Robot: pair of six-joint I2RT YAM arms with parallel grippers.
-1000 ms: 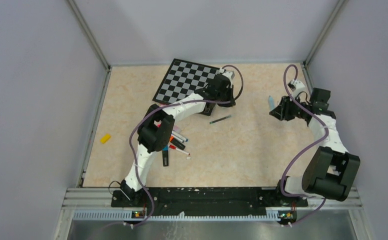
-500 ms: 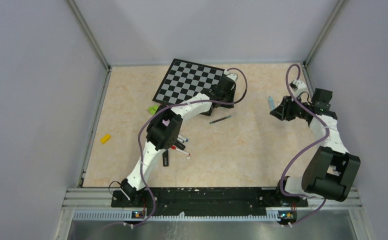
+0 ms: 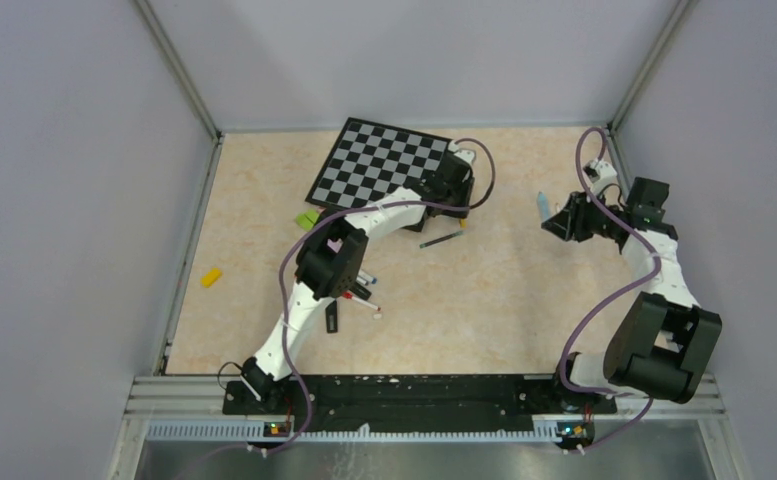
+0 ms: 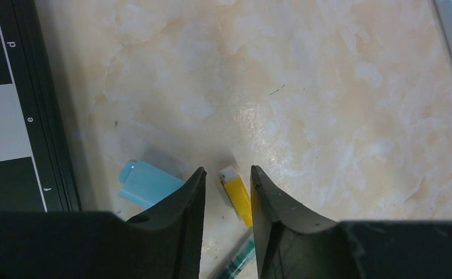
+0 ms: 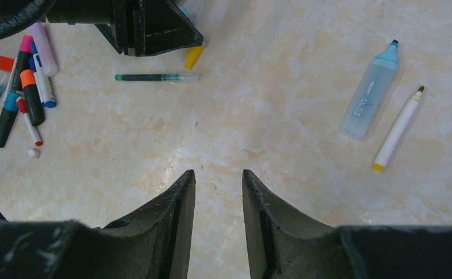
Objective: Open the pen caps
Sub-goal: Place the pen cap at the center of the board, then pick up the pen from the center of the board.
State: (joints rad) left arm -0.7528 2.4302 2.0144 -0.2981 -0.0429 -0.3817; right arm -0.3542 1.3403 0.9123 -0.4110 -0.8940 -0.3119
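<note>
While the left end effector (image 4: 227,170) hangs low over the worktop (image 4: 340,116) beside the checkered board (image 3: 374,165), its jaws narrowly parted, a short yellow cap (image 4: 238,197) lies loose in the gap, long axis nearly in line with the fingers (image 4: 177,203), ungripped so far as can be seen; a cyan cap (image 4: 146,183) sits just to its left; the capped pens (image 5: 32,104) cluster back toward the worktop's near edge, closer to the left end effector than to the right end effector (image 5: 217,173), which hovers slightly open and empty; the left looks the likelier to fetch one.

Even, bright light with soft tabletop (image 4: 328,87) glare.
</note>
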